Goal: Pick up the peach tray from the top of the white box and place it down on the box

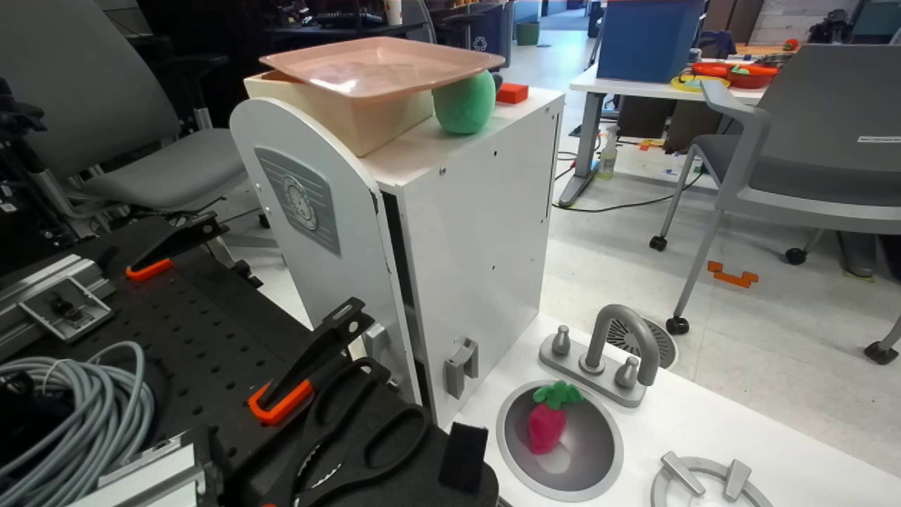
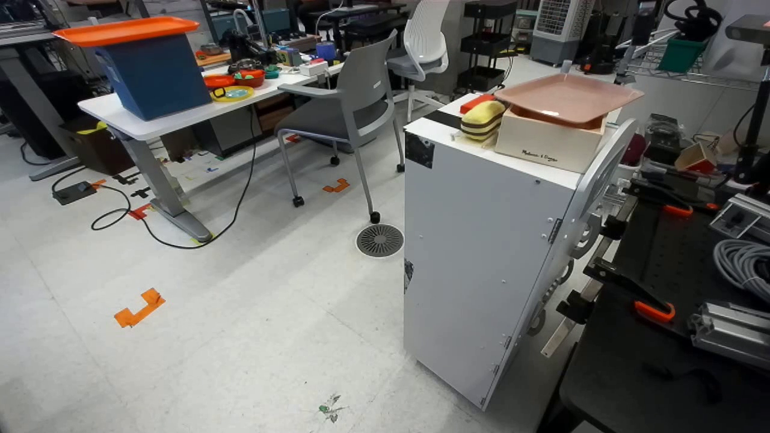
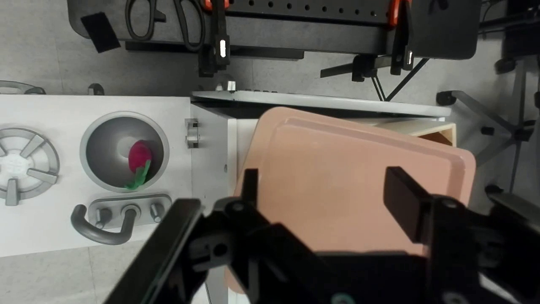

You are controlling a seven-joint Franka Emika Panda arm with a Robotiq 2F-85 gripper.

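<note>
The peach tray (image 1: 394,67) lies on the cream wooden box (image 2: 541,141), which stands on the top surface of the white box (image 1: 486,218). The tray is turned askew; in the wrist view, one corner of the wooden box shows beyond its rim.

The gripper (image 3: 327,195), seen from the wrist camera, has its fingers spread apart above the tray, with the tray's surface visible between them. In both exterior views the tray's upper face is fully exposed.

A green round object (image 1: 464,109) stands beside the wooden box, its top hidden by the tray's edge. A red block (image 1: 512,93) and a yellow striped item (image 2: 481,120) rest on the white box. A grey emblem (image 1: 299,201) is mounted on one side of the white box, a latch (image 1: 461,367) on an adjacent side.

At the latch side, a white countertop (image 1: 760,422) carries a faucet (image 1: 598,341) and a round sink (image 1: 591,451) containing a red plush vegetable (image 1: 545,428). At the emblem side, a black workbench (image 1: 218,303) supports scissors (image 1: 352,458), clamps (image 1: 320,352) with orange ends and coiled grey cable (image 1: 120,401).
</note>
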